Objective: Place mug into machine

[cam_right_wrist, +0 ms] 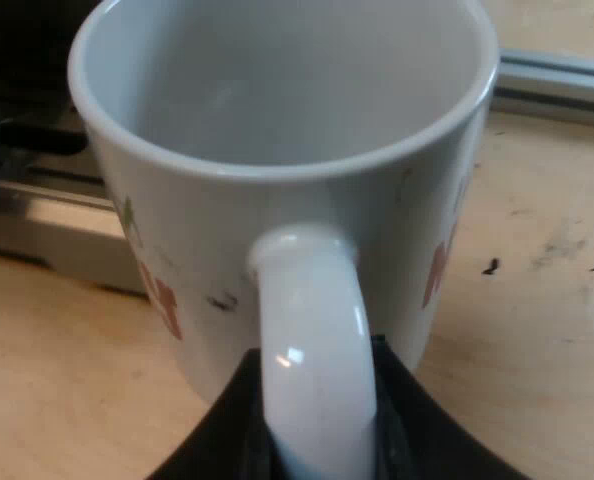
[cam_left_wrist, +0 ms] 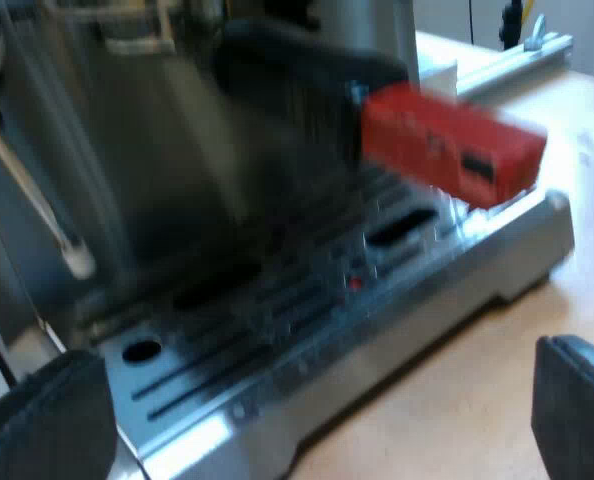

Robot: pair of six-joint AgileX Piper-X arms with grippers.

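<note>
Pinching the mug [cam_right_wrist: 227, 240] by its handle [cam_right_wrist: 312, 350], my right gripper [cam_right_wrist: 317, 425] has both fingers pressed against the loop; the mug is upright and empty over the table [cam_right_wrist: 547, 300], near the drip tray [cam_right_wrist: 37, 215] but not on it; my left gripper [cam_left_wrist: 307, 415] gapes wide, holding nothing, before the espresso machine [cam_left_wrist: 127, 150]; beyond, the red end [cam_left_wrist: 447, 150] of the locked holder [cam_left_wrist: 307, 70] juts over the drip tray; best to carry the mug level, slip it low beneath that red end, and let go only once its base sits flat.
</note>
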